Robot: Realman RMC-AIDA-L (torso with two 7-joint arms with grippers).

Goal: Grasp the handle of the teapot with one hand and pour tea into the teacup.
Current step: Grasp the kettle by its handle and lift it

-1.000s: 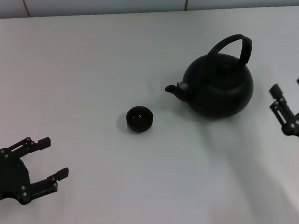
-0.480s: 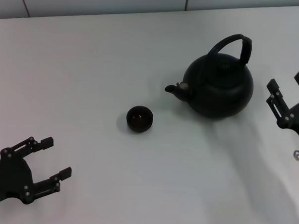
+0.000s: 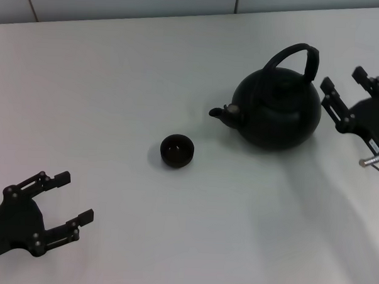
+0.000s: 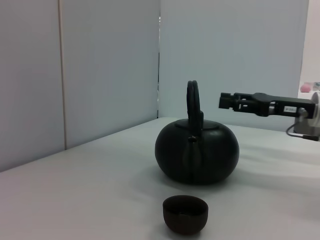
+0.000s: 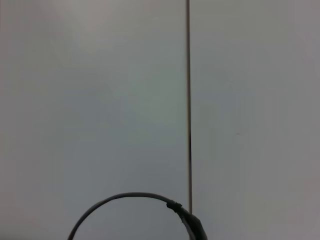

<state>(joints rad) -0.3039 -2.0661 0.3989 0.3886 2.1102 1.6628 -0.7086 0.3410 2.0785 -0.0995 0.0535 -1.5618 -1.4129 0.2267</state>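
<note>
The right gripper (image 3: 350, 86), fingers spread, sits just right of the teapot (image 3: 278, 108) handle (image 3: 298, 59), nearer than the left.

Right wrist view cuts off the handle (image 5: 135, 210) below its arch.

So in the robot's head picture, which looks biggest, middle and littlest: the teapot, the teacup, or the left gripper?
1. Teapot, clearly the biggest.
2. Left gripper, jaws open; it sits nearer the camera, so it may look bigger than it is.
3. Teacup, the smallest.
</note>
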